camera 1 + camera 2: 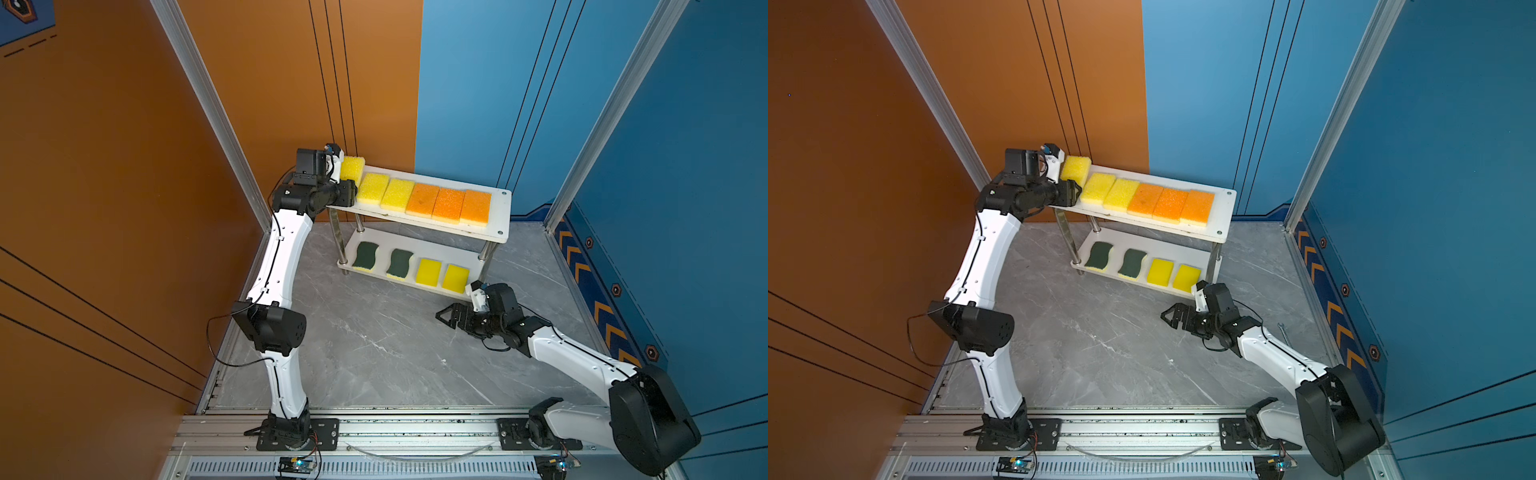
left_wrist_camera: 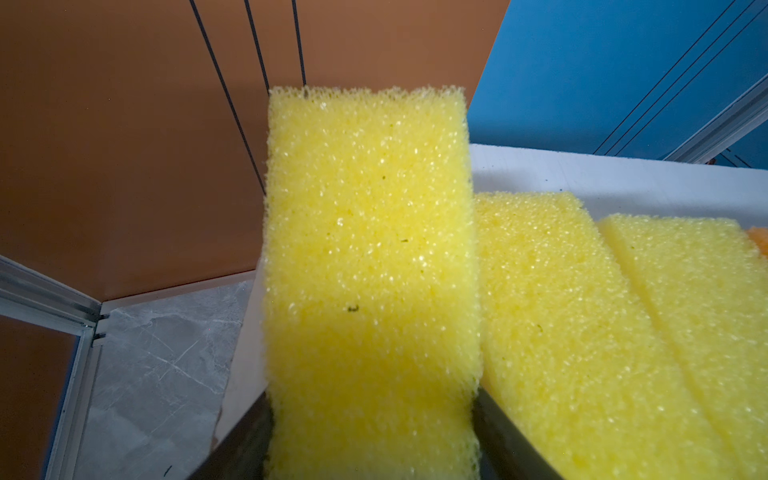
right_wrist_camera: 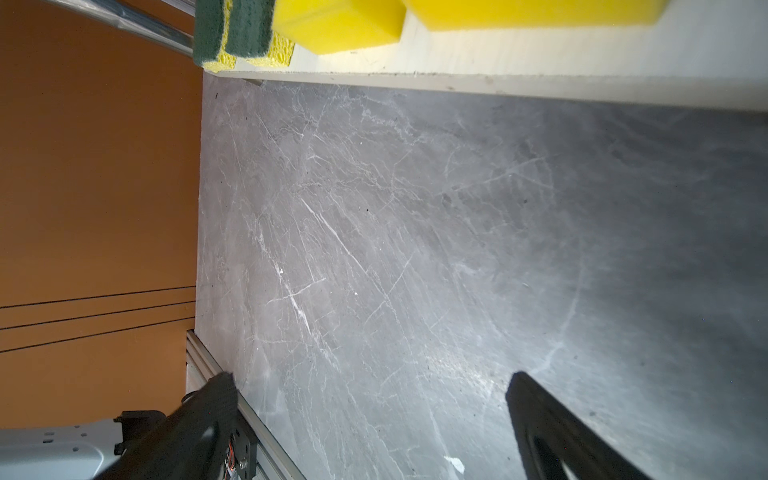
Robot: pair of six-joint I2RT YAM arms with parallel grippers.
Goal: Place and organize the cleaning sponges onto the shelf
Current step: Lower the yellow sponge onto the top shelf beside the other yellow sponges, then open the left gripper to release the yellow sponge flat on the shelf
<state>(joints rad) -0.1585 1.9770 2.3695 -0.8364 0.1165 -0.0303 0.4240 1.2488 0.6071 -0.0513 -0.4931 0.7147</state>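
- The left gripper [image 1: 347, 189] has its fingers closed on the last yellow sponge [image 1: 352, 168], held tilted at the left end of the shelf [image 1: 500, 216], on its top board beside five lined-up sponges.
- Right gripper [image 1: 446, 318]: fingers wide apart, empty, above the worktop [image 1: 374, 353].
- Risk: released at this tilt, so near the board's end, the sponge could tip off or nudge its neighbour [image 1: 372, 189].
- No readable labels or writing.
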